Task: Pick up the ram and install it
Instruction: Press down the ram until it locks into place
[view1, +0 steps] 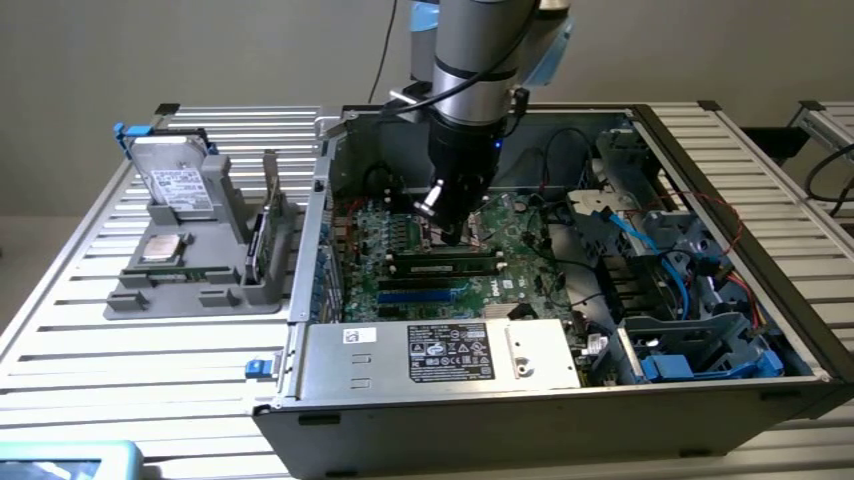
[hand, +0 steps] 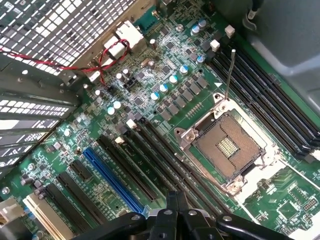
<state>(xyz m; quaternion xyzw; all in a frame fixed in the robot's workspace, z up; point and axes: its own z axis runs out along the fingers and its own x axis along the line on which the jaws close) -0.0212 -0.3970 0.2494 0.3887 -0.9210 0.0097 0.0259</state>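
Tool: the tool (view1: 454, 235) hangs inside the open computer case (view1: 534, 420), low over the motherboard (view1: 534, 225); in the wrist view its fingertips (hand: 176, 202) are pressed together with nothing between them.
Ram: a ram (view1: 447, 267) stick lies seated in a memory slot just below the tool tip in the exterior view, near it, not gripped.
Socket: the empty processor socket (hand: 227, 150) lies open just beside the tool.
Holder: a grey holder (view1: 200, 270) sits on the table (view1: 107, 370) outside the case, well apart from the tool, carrying a hard drive (view1: 174, 180).
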